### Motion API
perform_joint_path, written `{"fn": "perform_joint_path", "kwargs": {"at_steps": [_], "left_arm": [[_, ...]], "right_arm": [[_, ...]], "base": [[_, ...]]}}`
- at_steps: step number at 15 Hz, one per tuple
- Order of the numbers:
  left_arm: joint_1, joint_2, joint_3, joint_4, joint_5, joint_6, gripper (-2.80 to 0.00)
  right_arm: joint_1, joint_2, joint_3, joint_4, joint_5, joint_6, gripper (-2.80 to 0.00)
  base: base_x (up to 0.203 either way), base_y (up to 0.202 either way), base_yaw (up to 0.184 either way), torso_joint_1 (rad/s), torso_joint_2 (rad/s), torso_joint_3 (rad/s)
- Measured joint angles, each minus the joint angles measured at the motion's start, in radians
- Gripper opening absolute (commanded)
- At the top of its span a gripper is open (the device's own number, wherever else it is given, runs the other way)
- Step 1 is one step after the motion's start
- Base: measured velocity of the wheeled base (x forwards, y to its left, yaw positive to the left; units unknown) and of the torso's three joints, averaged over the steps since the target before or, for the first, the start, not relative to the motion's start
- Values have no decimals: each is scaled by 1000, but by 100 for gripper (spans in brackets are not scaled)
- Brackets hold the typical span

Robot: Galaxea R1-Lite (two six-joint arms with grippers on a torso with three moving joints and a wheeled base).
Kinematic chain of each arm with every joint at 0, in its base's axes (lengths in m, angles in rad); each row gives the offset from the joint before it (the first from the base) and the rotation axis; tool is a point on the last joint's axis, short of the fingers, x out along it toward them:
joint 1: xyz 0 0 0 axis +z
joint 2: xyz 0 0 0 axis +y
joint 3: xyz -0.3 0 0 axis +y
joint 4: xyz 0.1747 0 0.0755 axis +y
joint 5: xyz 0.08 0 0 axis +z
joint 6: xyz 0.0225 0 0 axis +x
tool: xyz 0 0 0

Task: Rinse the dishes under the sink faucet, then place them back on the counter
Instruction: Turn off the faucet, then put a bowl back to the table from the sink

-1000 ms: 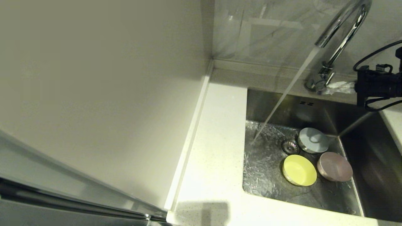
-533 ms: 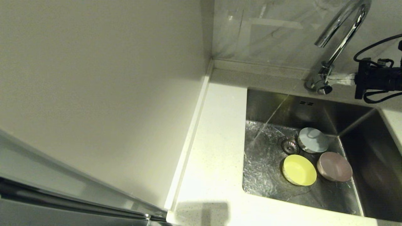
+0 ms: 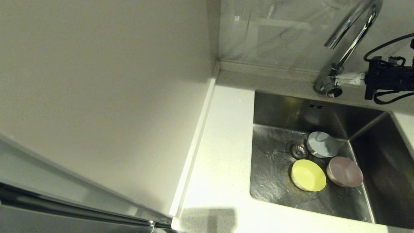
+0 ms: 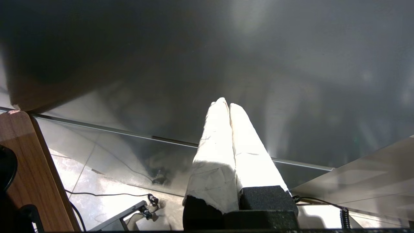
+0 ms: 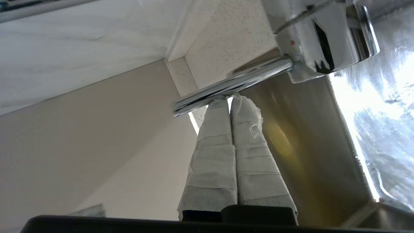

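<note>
Three dishes lie in the sink (image 3: 284, 110) to the right of the drain (image 3: 298, 149): a pale blue bowl (image 3: 322, 144), a yellow bowl (image 3: 308, 175) and a pale pink bowl (image 3: 344, 171). The chrome faucet (image 3: 354, 30) arches over the sink's back edge and no water runs from its spout. My right gripper (image 3: 338, 79) is shut, with its white-wrapped tips (image 5: 229, 100) against the thin side lever (image 5: 233, 82) at the faucet base (image 5: 326, 38). It holds nothing. My left gripper (image 4: 228, 105) is shut and empty, parked low in front of a dark cabinet face, out of the head view.
The white speckled counter (image 3: 223, 145) runs along the sink's left side and front, with a raised strip (image 3: 197, 136) against the beige wall. Grey marbled tiles (image 3: 275, 32) stand behind the faucet. The sink floor is wet.
The water stream thinned and then stopped. My right gripper rose a little at the faucet's base with the lever. The bowls have not moved.
</note>
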Motion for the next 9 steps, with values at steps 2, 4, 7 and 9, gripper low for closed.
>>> {"fn": "perform_joint_path", "kwargs": {"at_steps": [2, 4, 7, 9], "left_arm": [[0, 0, 0, 0, 0, 0, -280], [0, 0, 0, 0, 0, 0, -280], [0, 0, 0, 0, 0, 0, -280], [0, 0, 0, 0, 0, 0, -280]], "right_arm": [[-42, -20, 9, -2, 4, -28, -280], [-108, -52, 45, 18, 38, -94, -280], [-218, -128, 104, 155, 124, -320, -280], [-255, -178, 139, 331, 96, -555, -280]], "base": [[0, 0, 0, 0, 0, 0], [0, 0, 0, 0, 0, 0], [0, 0, 0, 0, 0, 0], [0, 0, 0, 0, 0, 0]]}}
